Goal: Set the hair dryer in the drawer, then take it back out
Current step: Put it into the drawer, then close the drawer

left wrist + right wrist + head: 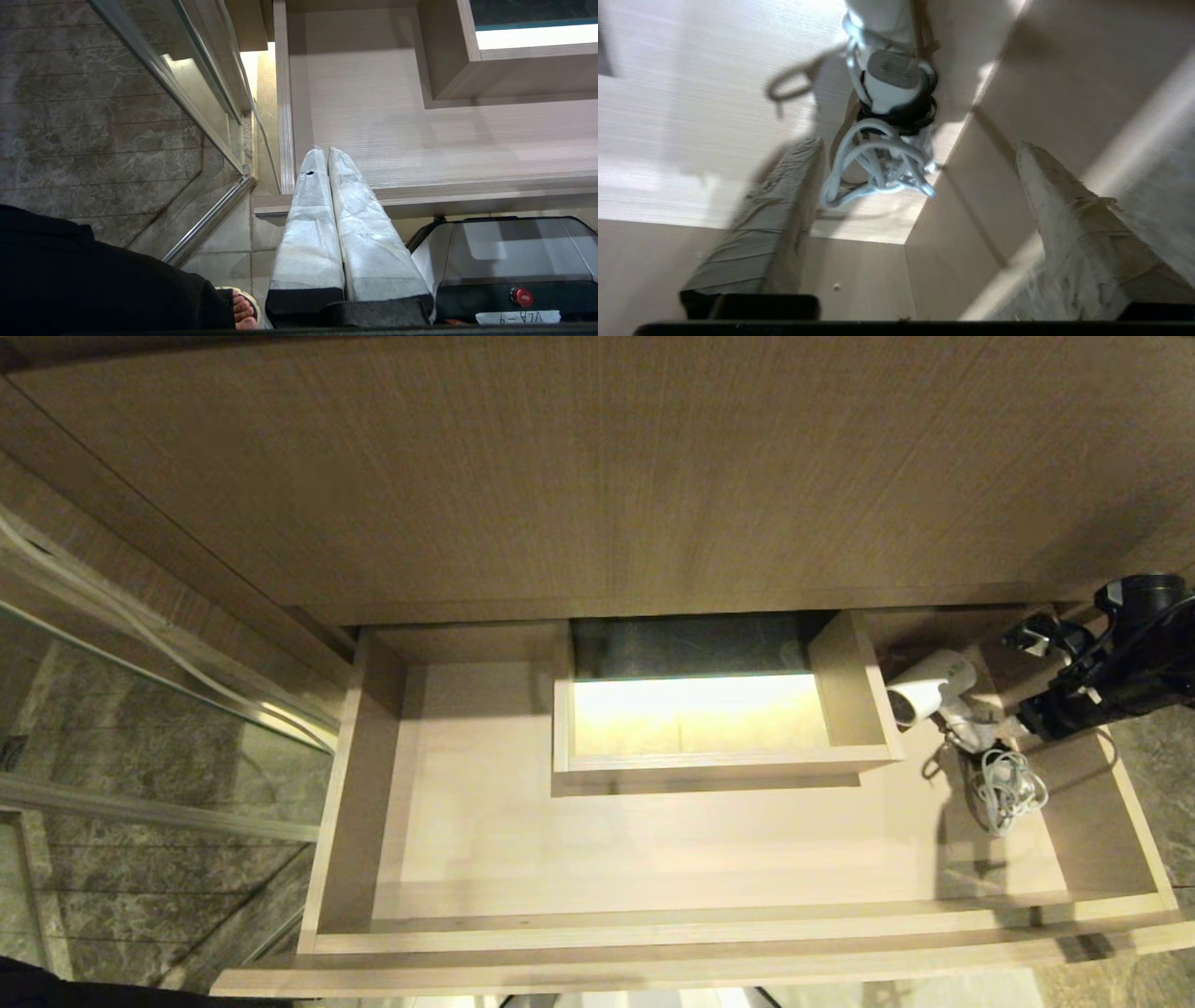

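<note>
The wide light-brown drawer (653,943) stands pulled out. The white hair dryer (929,691) lies on the drawer floor at the right end, barrel toward the back. Its grey cord (1006,789) is bundled in front of it. My right arm (1111,672) reaches in over the drawer's right side. In the right wrist view the right gripper (919,143) is open, its wrapped fingers wide apart. The dryer's handle end (889,84) and the cord (878,168) lie just beyond the fingertips, not held. My left gripper (325,150) hangs shut and empty over the drawer's front left corner (285,186).
A boxed rectangular hole (709,719) rises from the middle of the drawer floor, right beside the dryer. The cabinet front (597,476) overhangs the back. A glass partition (140,663) stands to the left. A person's sandalled foot (243,308) and the robot base (504,261) are below the drawer front.
</note>
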### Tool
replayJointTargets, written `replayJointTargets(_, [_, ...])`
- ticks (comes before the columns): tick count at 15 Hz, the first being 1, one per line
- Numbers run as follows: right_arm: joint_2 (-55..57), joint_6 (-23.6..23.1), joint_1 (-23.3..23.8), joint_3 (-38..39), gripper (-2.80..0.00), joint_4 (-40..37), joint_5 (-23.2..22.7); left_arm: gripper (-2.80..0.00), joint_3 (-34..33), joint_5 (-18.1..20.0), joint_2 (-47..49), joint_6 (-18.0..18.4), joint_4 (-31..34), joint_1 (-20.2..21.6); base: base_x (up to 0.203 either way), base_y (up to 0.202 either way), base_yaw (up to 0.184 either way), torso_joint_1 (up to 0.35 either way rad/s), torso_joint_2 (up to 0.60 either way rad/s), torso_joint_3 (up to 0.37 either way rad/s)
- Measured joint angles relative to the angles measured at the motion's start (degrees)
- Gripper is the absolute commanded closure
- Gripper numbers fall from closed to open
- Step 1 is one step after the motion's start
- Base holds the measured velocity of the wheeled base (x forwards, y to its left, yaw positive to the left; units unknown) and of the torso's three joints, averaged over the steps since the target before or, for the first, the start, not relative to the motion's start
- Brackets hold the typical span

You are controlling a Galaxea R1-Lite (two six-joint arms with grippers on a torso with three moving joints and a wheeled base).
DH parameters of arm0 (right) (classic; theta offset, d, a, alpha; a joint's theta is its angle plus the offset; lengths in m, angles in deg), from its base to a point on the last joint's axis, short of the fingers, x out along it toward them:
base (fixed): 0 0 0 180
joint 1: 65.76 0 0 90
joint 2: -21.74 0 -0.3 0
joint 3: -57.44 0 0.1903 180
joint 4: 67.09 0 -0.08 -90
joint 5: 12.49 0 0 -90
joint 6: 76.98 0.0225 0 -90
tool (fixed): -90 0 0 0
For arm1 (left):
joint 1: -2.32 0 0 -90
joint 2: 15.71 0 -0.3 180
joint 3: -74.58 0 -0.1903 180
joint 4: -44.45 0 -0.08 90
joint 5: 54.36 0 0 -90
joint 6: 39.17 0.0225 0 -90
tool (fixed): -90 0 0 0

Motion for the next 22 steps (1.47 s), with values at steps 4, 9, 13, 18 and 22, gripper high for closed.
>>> replayJointTargets(4, [-13.53,-0.2,-0.2,9.01,0.0,-1.25,-3.47,0.0,0.0,-0.02,0.0,0.02,0.0,0.05,0.0,0.0,0.0,0.0,0.0,0.0])
replayJointTargets(9, [-35.46,-4.46,0.08,25.75,0.0,-5.37,-4.18,0.0,0.0,-0.01,0.0,0.03,0.0,0.04,0.0,0.0,0.0,0.0,0.0,0.0])
replayJointTargets(13, [-48.69,-7.57,2.39,41.9,0.0,-19.16,11.95,0.0,0.0,0.0,0.0,0.02,0.0,0.05,0.0,0.0,0.0,0.0,0.0,0.0])
replayJointTargets(18, [-47.11,-6.39,3.41,49.61,0.0,-23.23,17.23,0.0,0.0,-0.02,0.0,0.04,0.0,0.0,0.0,0.0,0.0,0.0,0.0,0.0])
replayJointTargets(22, [-36.7,-2.35,3.44,50.74,0.0,-15.88,17.6,0.0,0.0,0.0,0.0,0.02,0.0,0.05,0.0,0.0,0.0,0.0,0.0,0.0])
